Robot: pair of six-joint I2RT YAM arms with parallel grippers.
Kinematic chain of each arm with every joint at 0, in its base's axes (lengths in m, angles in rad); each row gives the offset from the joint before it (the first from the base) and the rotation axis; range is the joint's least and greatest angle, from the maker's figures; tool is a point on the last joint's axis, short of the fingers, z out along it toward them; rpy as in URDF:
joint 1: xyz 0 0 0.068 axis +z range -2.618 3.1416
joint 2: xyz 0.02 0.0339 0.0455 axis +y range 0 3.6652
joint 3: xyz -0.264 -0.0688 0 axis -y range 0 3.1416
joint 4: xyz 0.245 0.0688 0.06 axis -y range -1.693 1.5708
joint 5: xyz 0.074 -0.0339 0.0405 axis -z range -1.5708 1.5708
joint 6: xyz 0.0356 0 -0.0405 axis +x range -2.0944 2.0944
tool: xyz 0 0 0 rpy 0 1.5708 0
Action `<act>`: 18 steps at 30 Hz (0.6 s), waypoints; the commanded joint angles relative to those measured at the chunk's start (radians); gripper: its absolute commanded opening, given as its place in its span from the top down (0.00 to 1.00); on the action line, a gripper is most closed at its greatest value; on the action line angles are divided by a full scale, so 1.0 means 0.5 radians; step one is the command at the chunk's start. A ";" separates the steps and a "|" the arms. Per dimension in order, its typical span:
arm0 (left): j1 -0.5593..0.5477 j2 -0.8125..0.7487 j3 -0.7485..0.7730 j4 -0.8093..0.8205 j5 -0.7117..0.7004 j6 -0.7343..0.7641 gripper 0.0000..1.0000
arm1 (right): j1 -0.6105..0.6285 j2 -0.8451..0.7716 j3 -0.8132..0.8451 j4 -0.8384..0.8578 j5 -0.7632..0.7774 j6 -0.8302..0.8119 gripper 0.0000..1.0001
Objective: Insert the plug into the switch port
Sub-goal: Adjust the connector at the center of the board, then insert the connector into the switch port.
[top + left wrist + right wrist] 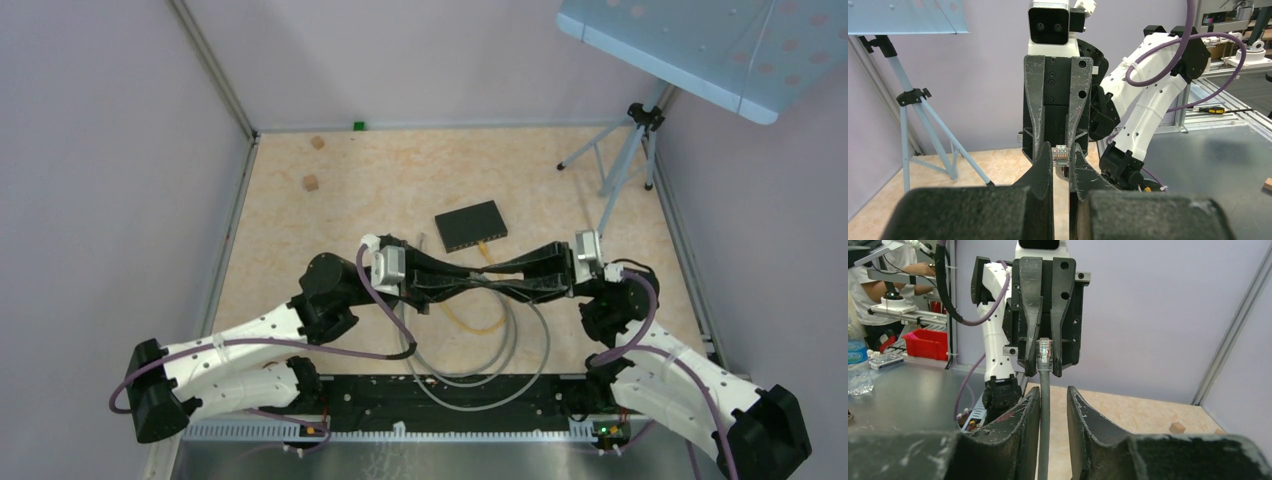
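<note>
I have the plug (1044, 352), but it is nowhere near seated. My left gripper (1045, 367) is clamped on it: the clear connector sits pinched between the fingertips, and its grey cable (1043, 405) runs from it toward my right gripper. My right gripper (1053, 395) faces the left one tip to tip, with its jaws a little apart on either side of that cable just behind the plug. One finger looks to be touching the cable. I can see a gap on the other side, so I judge that I am not gripping it there.

Both grippers meet in the air above the middle of the table (330, 220), between the switch (470, 225) and the near edge. The switch lies flat on the table just beyond them, toward the far edge and turned at a slight angle. The rest of the grey cable loops back over the near edge. A yellow cable (487, 322) lies under the grippers and runs up to the near side of the switch. I cannot tell whether it is plugged in.

Picking up the plug is done, and this looks like a handover or a regrip between my two grippers. Left to do: settle which gripper carries the plug, turn it toward the near side of the switch, line it up with a free port and push it in. I cannot make out the ports from here.
</note>
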 commanded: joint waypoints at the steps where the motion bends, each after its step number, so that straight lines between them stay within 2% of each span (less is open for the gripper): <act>1: -0.005 0.005 0.062 0.120 0.029 -0.030 1.00 | -0.010 -0.002 0.053 -0.005 -0.031 -0.034 0.73; 5: -0.006 0.000 0.064 0.120 0.022 -0.027 1.00 | -0.009 -0.002 0.061 -0.034 -0.044 -0.050 0.76; 7: -0.007 0.000 0.064 0.119 0.024 -0.030 1.00 | -0.009 -0.002 0.056 -0.031 -0.042 -0.052 0.85; 9: -0.006 -0.003 0.064 0.105 0.016 -0.033 1.00 | -0.009 -0.007 0.050 -0.018 -0.042 -0.053 1.00; 11: -0.005 -0.020 0.058 0.078 -0.034 -0.052 0.98 | -0.009 -0.025 0.043 -0.026 -0.020 -0.063 1.00; 14: -0.006 -0.063 0.055 -0.034 -0.257 -0.079 0.08 | -0.011 -0.087 0.050 -0.248 0.111 -0.151 1.00; 15: -0.007 -0.074 0.072 -0.139 -0.322 -0.076 0.02 | -0.010 -0.122 0.055 -0.392 0.177 -0.215 1.00; 18: -0.005 -0.050 0.167 -0.535 -0.507 0.011 0.01 | -0.009 -0.270 0.057 -1.001 0.576 -0.436 1.00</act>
